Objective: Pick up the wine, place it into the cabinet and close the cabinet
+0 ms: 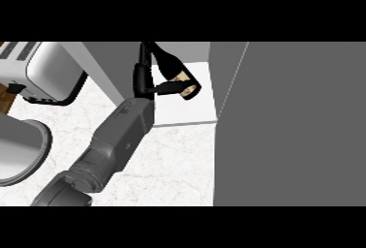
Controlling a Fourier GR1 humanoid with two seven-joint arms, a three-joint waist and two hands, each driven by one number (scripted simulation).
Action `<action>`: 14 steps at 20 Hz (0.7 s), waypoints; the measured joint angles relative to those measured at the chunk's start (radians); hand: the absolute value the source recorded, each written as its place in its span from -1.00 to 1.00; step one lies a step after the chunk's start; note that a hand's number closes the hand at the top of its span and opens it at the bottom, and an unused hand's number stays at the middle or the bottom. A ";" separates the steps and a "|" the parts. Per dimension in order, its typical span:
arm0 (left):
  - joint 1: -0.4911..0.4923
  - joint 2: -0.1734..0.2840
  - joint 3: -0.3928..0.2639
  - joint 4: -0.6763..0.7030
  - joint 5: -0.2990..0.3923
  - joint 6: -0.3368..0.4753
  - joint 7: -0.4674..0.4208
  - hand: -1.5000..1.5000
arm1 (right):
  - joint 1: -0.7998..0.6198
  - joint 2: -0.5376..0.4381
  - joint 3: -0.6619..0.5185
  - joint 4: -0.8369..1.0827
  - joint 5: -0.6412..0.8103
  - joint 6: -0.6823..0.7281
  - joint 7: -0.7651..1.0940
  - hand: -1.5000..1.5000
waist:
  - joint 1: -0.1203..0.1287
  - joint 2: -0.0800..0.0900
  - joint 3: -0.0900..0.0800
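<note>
The left hand (145, 72) curls around the wine bottle (174, 72), apparently tilted, over the cabinet (187, 109) shelf's white floor. The grey door (300, 121) (open) stands just right, with bare shelf toward the front edge.

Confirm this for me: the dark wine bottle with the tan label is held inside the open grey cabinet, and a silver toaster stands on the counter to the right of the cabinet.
One detail is wrong. The head view shows the silver toaster at the left of the open grey cabinet, not the right. The rest stands: the hand holds the dark wine bottle with the tan label inside the cabinet.
</note>
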 measured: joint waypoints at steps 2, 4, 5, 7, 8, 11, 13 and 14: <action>0.005 0.001 -0.004 -0.001 0.000 -0.016 -0.009 -1.00 | -0.002 0.008 0.027 -0.002 0.004 -0.011 0.009 -1.00 | -0.003 -0.002 0.001; 0.005 0.001 -0.005 0.001 0.007 -0.019 -0.006 -1.00 | -0.002 0.007 0.028 -0.002 0.005 -0.010 0.006 -1.00 | -0.003 -0.002 0.000; 0.003 0.001 -0.005 0.001 0.010 -0.023 -0.003 -1.00 | -0.009 0.005 0.024 0.001 0.005 -0.011 0.009 -1.00 | -0.002 -0.002 0.000; 0.009 0.000 -0.010 -0.008 0.018 -0.045 -0.009 -1.00 | -0.002 0.003 0.020 0.001 0.006 -0.009 0.005 -1.00 | -0.001 -0.003 -0.001; 0.010 0.000 -0.014 -0.011 0.025 -0.052 -0.007 -1.00 | -0.002 0.006 0.026 0.001 0.006 -0.012 0.007 -1.00 | -0.001 -0.003 -0.001; 0.020 0.001 -0.023 -0.027 0.062 -0.073 -0.009 -1.00 | -0.008 0.005 0.030 -0.002 0.007 -0.019 0.018 -1.00 | -0.005 -0.007 -0.001; 0.032 0.000 -0.037 -0.041 0.088 -0.082 -0.010 -1.00 | -0.001 0.006 0.035 -0.003 0.007 -0.017 0.016 -1.00 | -0.006 -0.009 -0.001; 0.033 0.000 -0.044 -0.046 0.094 -0.089 -0.007 -1.00 | -0.006 0.006 0.037 -0.007 0.008 -0.026 0.026 -1.00 | -0.004 -0.009 -0.002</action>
